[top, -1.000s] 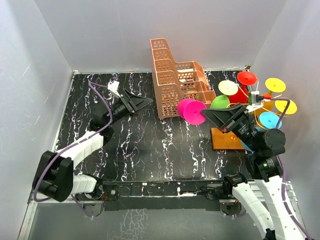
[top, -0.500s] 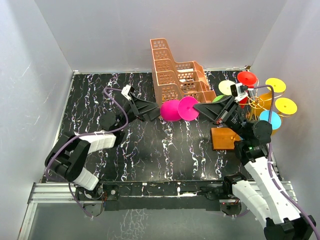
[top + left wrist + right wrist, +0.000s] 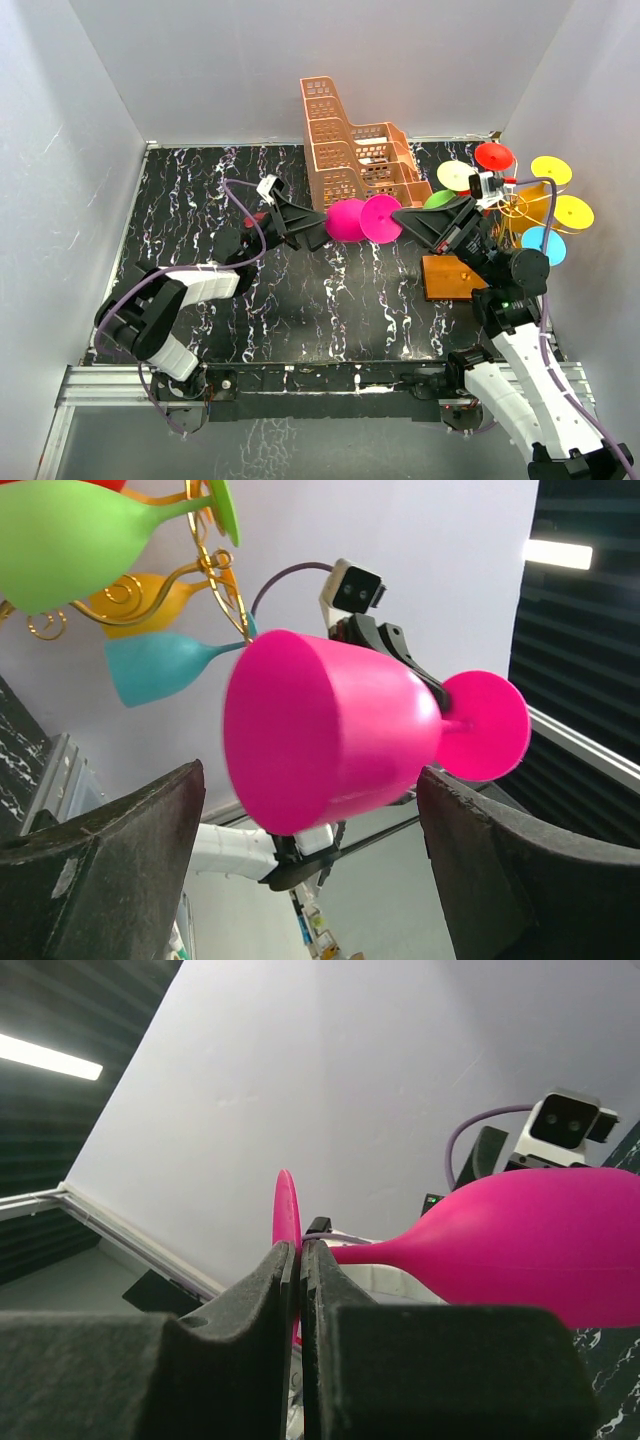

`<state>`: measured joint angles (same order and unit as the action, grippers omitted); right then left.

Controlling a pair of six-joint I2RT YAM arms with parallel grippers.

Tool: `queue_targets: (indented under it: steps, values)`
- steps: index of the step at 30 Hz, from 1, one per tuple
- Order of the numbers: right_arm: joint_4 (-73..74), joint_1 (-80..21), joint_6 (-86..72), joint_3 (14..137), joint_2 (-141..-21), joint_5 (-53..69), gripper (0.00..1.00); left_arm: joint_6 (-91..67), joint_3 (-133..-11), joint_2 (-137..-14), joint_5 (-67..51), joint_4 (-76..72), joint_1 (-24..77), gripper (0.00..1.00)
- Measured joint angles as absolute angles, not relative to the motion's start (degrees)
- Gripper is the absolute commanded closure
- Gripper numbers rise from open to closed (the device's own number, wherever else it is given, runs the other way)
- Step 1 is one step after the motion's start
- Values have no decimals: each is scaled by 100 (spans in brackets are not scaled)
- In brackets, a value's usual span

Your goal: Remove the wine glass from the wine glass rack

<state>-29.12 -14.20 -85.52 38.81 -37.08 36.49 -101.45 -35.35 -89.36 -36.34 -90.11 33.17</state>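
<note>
The pink wine glass [image 3: 347,220] lies sideways in the air, left of the wine glass rack with its orange-brown base board [image 3: 450,278] and gold wire arms [image 3: 515,205]. My right gripper [image 3: 402,218] is shut on the rim of the glass's flat foot [image 3: 284,1222]. In the right wrist view the gripper [image 3: 300,1252] pinches that disc and the bowl [image 3: 540,1245] points away. My left gripper [image 3: 312,226] is open, its fingers on either side of the bowl [image 3: 330,745]. In the left wrist view the gripper [image 3: 312,825] has its left finger [image 3: 100,880] close beside the bowl.
A peach plastic lattice basket [image 3: 350,160] stands just behind the glass. Red [image 3: 493,157], yellow [image 3: 550,170], cream [image 3: 456,176], green [image 3: 436,200] and blue [image 3: 543,244] glasses still hang on the rack. White walls enclose the black marbled table [image 3: 300,300].
The right gripper held the pink glass nearly in place, left of the rack. The left arm swung right until its fingers flanked the bowl, and its jaws narrowed a little.
</note>
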Motion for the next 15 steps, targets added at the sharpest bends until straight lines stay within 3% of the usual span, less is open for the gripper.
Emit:
queue_targets:
  steps: [10, 15]
  values:
    - [-1929, -1420, -7975, 4174, -3332, 3260, 92, -10119, -3640, -8646, -3590, -9048, 3415, 16]
    - [-1831, -1420, -7955, 4200, -3277, 3183, 92, -10099, -3800, -8646, -3579, -9045, 3531, 22]
